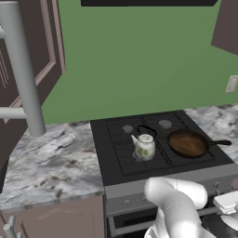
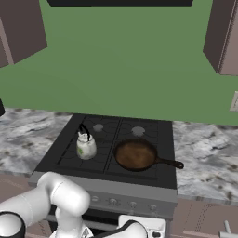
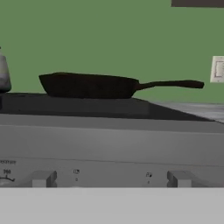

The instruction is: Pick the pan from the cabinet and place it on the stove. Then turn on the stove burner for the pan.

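The dark pan [image 1: 188, 143] sits on the front right grate of the black stove [image 1: 116, 155], its thin handle pointing right. From the right base view the pan [image 2: 135, 154] lies over that same grate. The hand view looks level at the pan [image 3: 87, 84] from just above the cooktop edge, with two grey knobs [image 3: 43, 178] [image 3: 180, 178] on the steel front close ahead. A free grey stove burner [image 1: 165, 123] lies behind the pan. My gripper [image 1: 227, 201] hangs low before the stove front, open and holding nothing. The cabinet [image 1: 28, 56] stands at upper left.
A small white floral kettle [image 1: 145, 146] stands on the front left grate, a hand's width left of the pan. A marbled counter [image 1: 51, 162] flanks the stove on both sides. A wall outlet [image 3: 217, 69] is on the green wall at right. Another wall cabinet [image 2: 225, 37] hangs upper right.
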Controlling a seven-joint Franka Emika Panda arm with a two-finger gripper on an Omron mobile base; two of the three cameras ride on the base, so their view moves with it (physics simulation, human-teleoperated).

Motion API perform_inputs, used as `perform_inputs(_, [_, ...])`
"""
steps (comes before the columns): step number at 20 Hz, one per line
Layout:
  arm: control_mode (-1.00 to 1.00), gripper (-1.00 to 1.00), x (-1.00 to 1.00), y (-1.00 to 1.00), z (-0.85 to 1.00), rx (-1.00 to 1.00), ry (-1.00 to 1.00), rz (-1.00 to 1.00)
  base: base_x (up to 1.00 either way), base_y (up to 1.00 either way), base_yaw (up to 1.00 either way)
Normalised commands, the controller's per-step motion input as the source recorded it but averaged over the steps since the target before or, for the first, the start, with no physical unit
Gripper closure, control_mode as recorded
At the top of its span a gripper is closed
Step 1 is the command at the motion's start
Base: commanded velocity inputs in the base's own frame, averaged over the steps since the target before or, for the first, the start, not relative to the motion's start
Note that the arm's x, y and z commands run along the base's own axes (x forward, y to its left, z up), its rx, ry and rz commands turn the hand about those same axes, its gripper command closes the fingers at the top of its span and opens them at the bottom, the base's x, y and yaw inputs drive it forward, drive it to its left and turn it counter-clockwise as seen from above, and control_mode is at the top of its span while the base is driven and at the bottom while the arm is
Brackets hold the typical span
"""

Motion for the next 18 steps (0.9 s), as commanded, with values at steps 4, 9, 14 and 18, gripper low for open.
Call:
perform_inputs(4, [-1.00, -1.00, 0.03, 0.12, 0.00, 0.00, 0.00, 0.00, 0.00, 0.00, 0.00])
perform_inputs(9, [-1.00, -1.00, 0.12, -0.01, 0.00, 0.00, 0.00, 0.00, 0.00, 0.00, 0.00])
perform_inputs(14, [-1.00, -1.00, 0.11, -0.02, 0.00, 0.00, 0.00, 0.00, 0.00, 0.00, 0.00])
perform_inputs(18, [-1.00, -1.00, 0.04, -0.10, -0.06, 0.00, 0.00, 0.00, 0.00, 0.00, 0.00])
